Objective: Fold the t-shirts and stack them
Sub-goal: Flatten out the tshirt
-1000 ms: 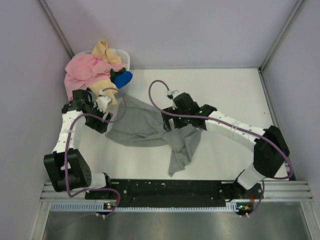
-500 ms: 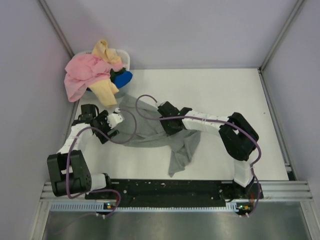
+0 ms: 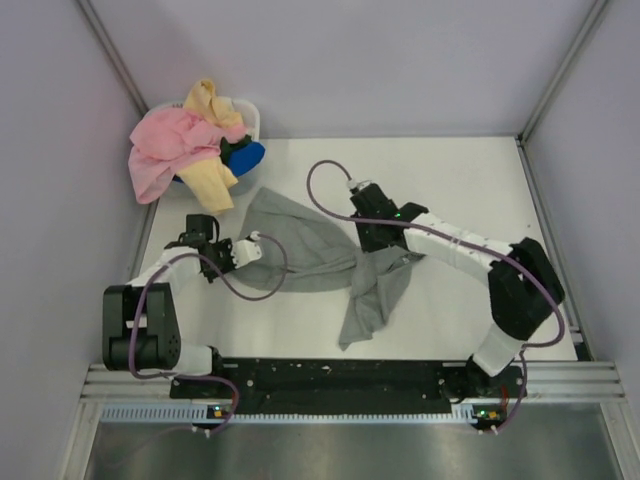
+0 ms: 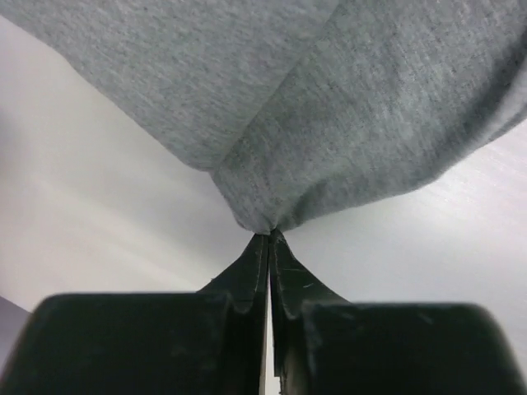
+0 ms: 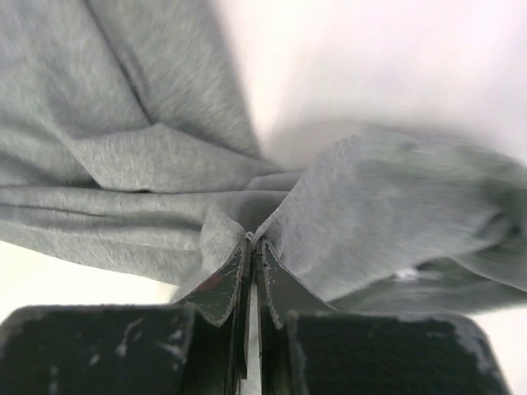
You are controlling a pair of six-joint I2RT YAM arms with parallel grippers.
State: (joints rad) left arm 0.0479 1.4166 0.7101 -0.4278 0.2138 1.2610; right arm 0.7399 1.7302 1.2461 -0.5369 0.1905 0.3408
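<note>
A heather grey t-shirt (image 3: 300,250) lies crumpled in the middle of the white table, one end trailing toward the near edge. My left gripper (image 3: 256,250) is at the shirt's left edge, shut on a pinch of grey cloth (image 4: 272,218). My right gripper (image 3: 372,243) sits at the shirt's bunched middle, shut on a fold of the same grey t-shirt (image 5: 247,226). Pink (image 3: 170,145), pale yellow (image 3: 205,175) and blue (image 3: 245,157) t-shirts are heaped at the back left.
A small white basket (image 3: 250,115) at the back left corner holds the heap of shirts. Pale walls close in the table (image 3: 450,190) on the left, back and right. The black rail (image 3: 340,375) with both arm bases runs along the near edge.
Both grippers went from open to shut on the grey shirt. The left gripper moved right to the shirt's left edge; the right gripper shifted over the bunched middle.
</note>
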